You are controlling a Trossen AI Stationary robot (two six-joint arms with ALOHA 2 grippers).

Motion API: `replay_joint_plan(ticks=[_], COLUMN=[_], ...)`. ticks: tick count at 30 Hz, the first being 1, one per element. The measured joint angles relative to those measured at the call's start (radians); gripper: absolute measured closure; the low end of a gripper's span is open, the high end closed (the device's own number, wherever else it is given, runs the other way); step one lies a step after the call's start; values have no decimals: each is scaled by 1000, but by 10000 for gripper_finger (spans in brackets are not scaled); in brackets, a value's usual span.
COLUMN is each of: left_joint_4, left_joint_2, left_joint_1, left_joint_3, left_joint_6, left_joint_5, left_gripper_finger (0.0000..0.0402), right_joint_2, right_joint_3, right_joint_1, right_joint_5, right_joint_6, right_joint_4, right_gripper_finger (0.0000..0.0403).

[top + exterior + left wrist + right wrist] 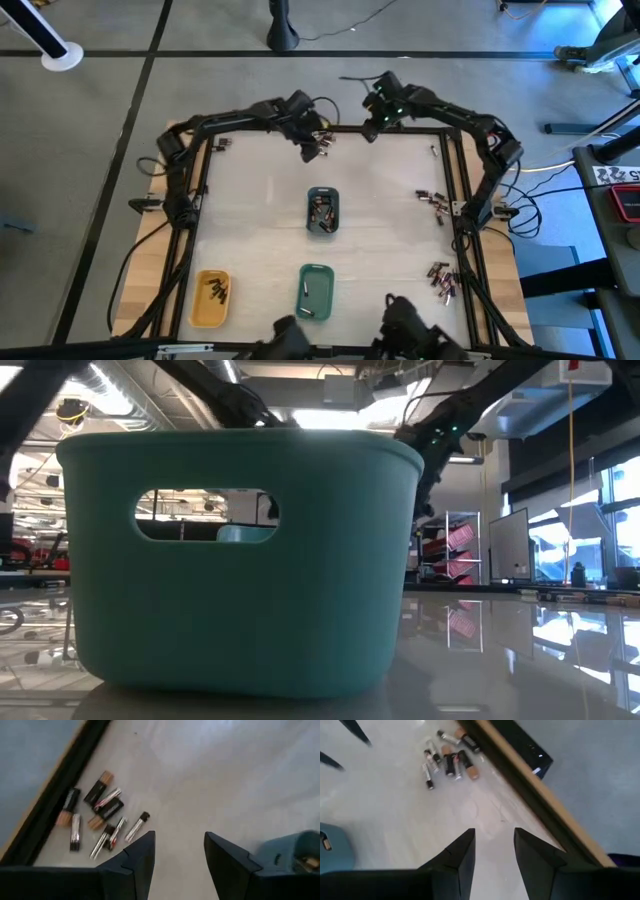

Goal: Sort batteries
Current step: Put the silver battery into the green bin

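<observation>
Both arms just hang over the upper part of the desk point(260, 190), left gripper point(179, 851) and right gripper point(493, 846) fingers spread around nothing, while loose batteries point(436, 200) sit at the right edge, more in the trays.

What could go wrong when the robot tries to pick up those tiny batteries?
1. The loose batteries lie bunched and touching, so the left hand, open above them, might pinch two or knock neighbours rolling.
2. Another pile sits close to the table's dark edge frame; a nudge from the open right hand could push some against it, out of easy reach.
</observation>
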Motion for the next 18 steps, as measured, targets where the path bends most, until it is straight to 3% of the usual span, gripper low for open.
replay_joint_plan(ticks=[4,8,15,18], left_joint_4=[-178,-266,-204,-203], left_joint_2=[128,180,189,189], left_joint_1=[17,21,13,19], left_joint_3=[137,182,182,182], left_joint_6=[149,349,525,543], left_joint_5=[41,39,-158,-180], left_gripper_finger=[243,243,243,243], right_joint_2=[-31,-37,-37,-37], right_joint_3=[0,0,-34,-73], right_joint_1=[-27,-30,-21,-21], right_joint_5=[-5,-8,-19,-22], right_joint_6=[1,-2,-6,-6], right_joint_4=[-26,-38,-30,2], right_gripper_finger=[267,267,267,267])
